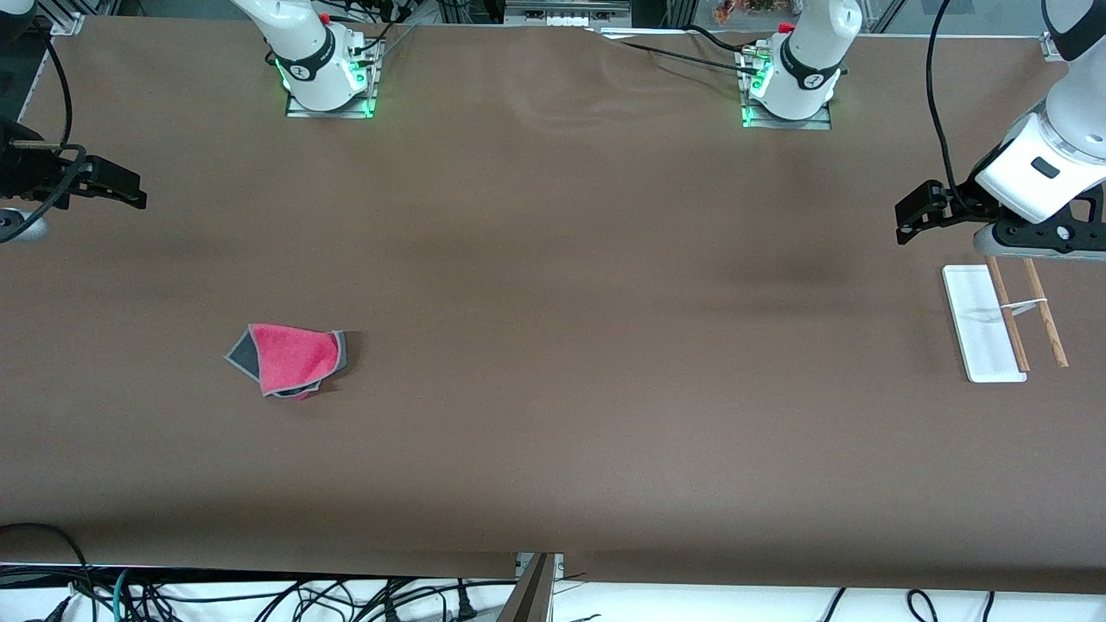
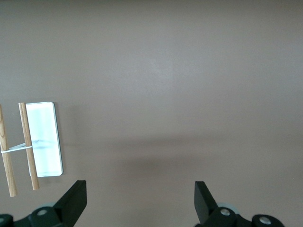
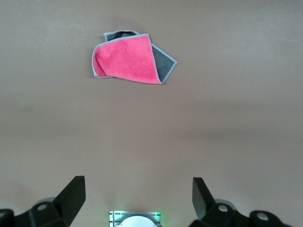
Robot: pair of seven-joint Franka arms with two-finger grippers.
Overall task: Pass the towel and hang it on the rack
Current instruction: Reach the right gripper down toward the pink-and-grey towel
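The towel lies crumpled on the brown table toward the right arm's end, pink-red face up with dark grey corners showing; it also shows in the right wrist view. The rack stands toward the left arm's end, with a white base and two wooden rods; it also shows in the left wrist view. My left gripper hangs open and empty in the air beside the rack. My right gripper hangs open and empty over the table's edge at the right arm's end, well apart from the towel.
The brown table carries only the towel and the rack. The two arm bases stand along its edge farthest from the front camera. Cables hang below the edge nearest the front camera.
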